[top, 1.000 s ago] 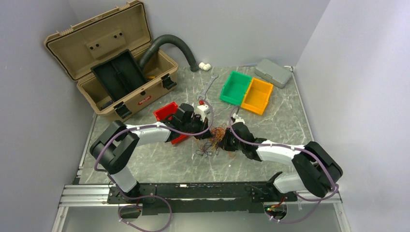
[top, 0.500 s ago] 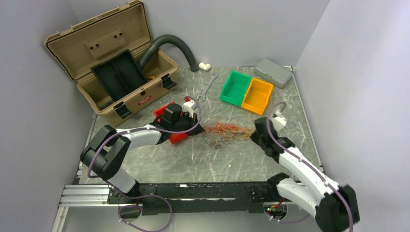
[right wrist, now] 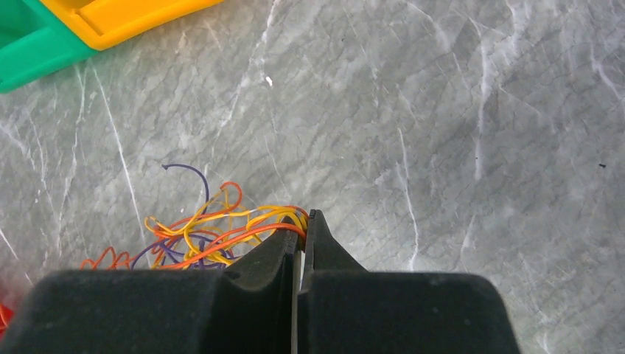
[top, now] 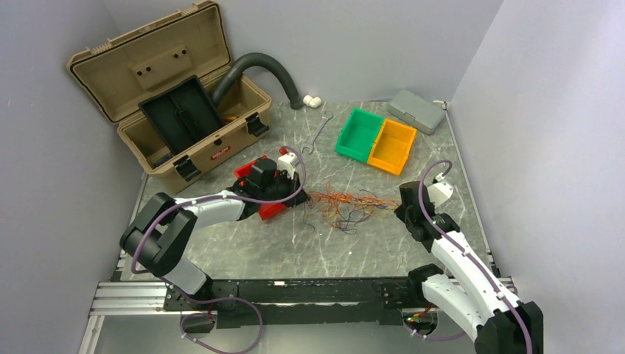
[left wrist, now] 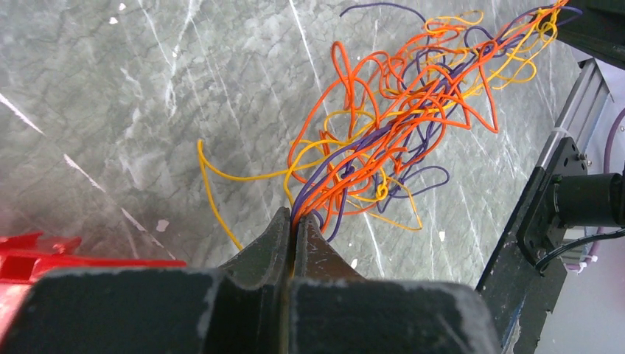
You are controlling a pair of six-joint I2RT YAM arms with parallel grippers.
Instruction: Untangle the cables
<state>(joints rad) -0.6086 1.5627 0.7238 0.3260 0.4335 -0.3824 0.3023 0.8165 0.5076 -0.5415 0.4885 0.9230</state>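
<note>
— What do wrist views add?
— We see the left gripper [left wrist: 296,221] and the right gripper [right wrist: 302,221] each clamped on strands of the cables [top: 346,203] (orange, yellow, purple). Overhead, the tangle spans the table [top: 383,243] between them.

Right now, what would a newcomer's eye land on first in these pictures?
The bright orange, yellow and purple cables, strung across the middle of the table between the left gripper and right gripper, each shut on one end. Next, the open tan toolbox at the far left, and the green bin and yellow bin at the far centre.
</note>
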